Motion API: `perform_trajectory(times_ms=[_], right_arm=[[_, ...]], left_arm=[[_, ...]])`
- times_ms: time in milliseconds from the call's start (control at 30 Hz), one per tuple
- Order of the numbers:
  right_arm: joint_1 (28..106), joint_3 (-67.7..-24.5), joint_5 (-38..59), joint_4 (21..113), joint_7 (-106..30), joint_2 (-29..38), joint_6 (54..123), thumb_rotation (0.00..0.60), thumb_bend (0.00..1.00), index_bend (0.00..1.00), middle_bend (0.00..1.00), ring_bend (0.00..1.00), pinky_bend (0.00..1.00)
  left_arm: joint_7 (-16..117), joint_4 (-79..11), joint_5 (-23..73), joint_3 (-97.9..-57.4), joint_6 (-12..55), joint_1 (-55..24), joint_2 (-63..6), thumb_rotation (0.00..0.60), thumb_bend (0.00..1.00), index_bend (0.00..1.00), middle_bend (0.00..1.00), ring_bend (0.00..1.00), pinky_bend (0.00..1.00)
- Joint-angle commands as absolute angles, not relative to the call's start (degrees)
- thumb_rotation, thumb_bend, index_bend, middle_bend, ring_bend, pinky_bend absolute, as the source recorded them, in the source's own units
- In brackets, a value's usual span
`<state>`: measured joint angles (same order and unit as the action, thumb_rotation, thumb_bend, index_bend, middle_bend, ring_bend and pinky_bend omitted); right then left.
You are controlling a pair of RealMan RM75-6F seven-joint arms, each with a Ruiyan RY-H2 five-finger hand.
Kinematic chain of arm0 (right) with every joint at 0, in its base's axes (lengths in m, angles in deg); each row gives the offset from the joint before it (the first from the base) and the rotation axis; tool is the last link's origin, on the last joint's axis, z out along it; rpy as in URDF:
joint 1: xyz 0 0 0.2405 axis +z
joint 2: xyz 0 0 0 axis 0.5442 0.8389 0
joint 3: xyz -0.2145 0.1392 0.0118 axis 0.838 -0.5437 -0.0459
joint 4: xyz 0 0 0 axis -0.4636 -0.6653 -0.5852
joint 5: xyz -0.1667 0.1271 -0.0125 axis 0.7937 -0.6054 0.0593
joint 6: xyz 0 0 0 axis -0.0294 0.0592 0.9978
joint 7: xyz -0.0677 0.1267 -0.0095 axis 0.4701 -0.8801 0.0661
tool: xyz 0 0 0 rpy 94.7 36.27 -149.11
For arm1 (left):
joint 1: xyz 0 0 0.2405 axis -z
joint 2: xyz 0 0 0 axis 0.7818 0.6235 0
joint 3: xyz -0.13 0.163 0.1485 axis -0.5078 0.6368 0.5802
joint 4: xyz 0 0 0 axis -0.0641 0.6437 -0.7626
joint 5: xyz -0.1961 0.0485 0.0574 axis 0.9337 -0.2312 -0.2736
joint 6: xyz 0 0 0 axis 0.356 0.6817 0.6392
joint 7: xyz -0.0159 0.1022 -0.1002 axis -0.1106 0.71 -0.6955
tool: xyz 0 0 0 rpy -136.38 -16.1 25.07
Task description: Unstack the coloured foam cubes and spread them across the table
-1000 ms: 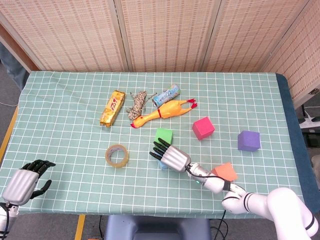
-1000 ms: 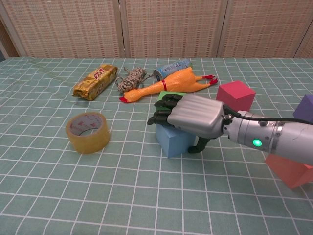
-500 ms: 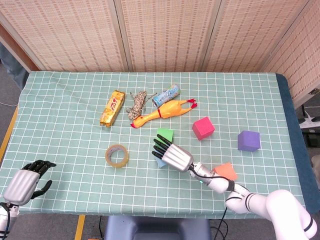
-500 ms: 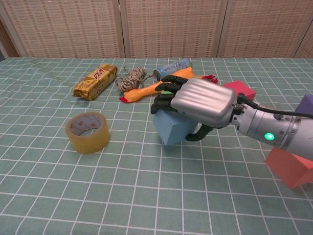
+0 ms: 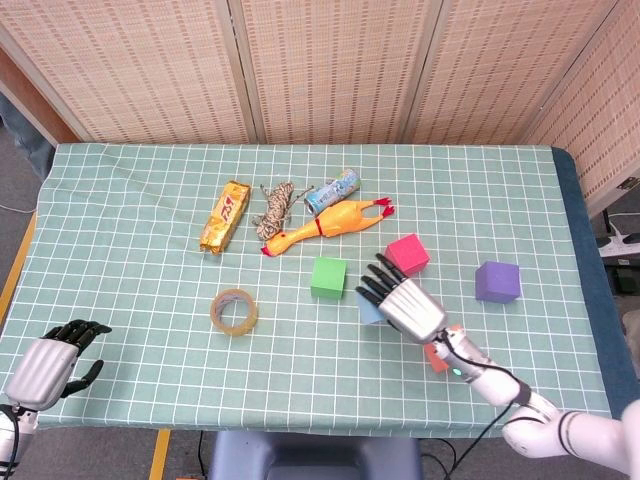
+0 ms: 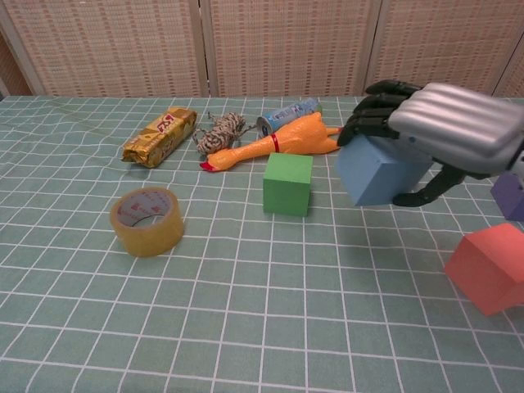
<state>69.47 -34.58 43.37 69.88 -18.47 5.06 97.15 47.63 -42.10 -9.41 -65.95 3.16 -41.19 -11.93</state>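
Observation:
My right hand (image 6: 446, 131) grips a light blue cube (image 6: 378, 170) and holds it above the table, tilted. In the head view the right hand (image 5: 405, 303) covers most of the blue cube (image 5: 370, 308). A green cube (image 5: 328, 277) (image 6: 287, 183) sits alone on the cloth to the left of it. A magenta cube (image 5: 407, 254) lies just beyond the hand, a purple cube (image 5: 497, 281) (image 6: 512, 196) to its right. An orange-red cube (image 6: 489, 268) (image 5: 436, 355) rests near the front, partly hidden by my forearm in the head view. My left hand (image 5: 45, 368) is at the front left corner, empty, fingers apart.
A tape roll (image 5: 234, 311) (image 6: 148, 221) lies front left. Behind the cubes are a gold snack bar (image 5: 223, 216), a coil of rope (image 5: 274, 207), a rubber chicken (image 5: 325, 225) and a can (image 5: 332, 189). The table edge (image 5: 300, 428) runs near the hands.
My right hand has lifted the blue cube and carried it to the right, uncovering the green cube. The left hand has stayed put.

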Motion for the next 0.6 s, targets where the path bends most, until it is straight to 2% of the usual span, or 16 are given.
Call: perform_trajectory(times_ms=[33,367,533,600], right_arm=[[64.3,-33.5,40.2,73.5,-16.4,9.9,100.7,0.600,0.09,0.41,0.50,0.13,0.07],[56.1,-32.1,33.4,77.5,-14.0,14.4,102.1,0.600,0.09,0.39,0.50,0.14,0.10],[53.1,-31.0,33.6,79.6,-12.1,15.3,103.7,0.600,0.09,0.37,0.49,0.14,0.11],[52.4,-30.6,33.1,80.1,-11.9,15.7,102.9,0.600,0.09,0.32,0.42,0.12,0.11]], left_arm=[[47.9,-42.1,-9.4,-65.8,3.7,-41.0,-12.1,0.600,0.38,0.30,0.31,0.26,0.43],[48.1,-42.5,-9.5,-65.6,4.6,-40.5,-11.9,0.600,0.38,0.30,0.31,0.26,0.43],[47.9,-42.4,-9.6,-65.5,4.7,-40.5,-12.0,0.600,0.38,0.30,0.31,0.26,0.43],[47.9,-42.4,-9.5,-65.5,4.8,-40.5,-12.0,0.600,0.38,0.30,0.31,0.26,0.43]])
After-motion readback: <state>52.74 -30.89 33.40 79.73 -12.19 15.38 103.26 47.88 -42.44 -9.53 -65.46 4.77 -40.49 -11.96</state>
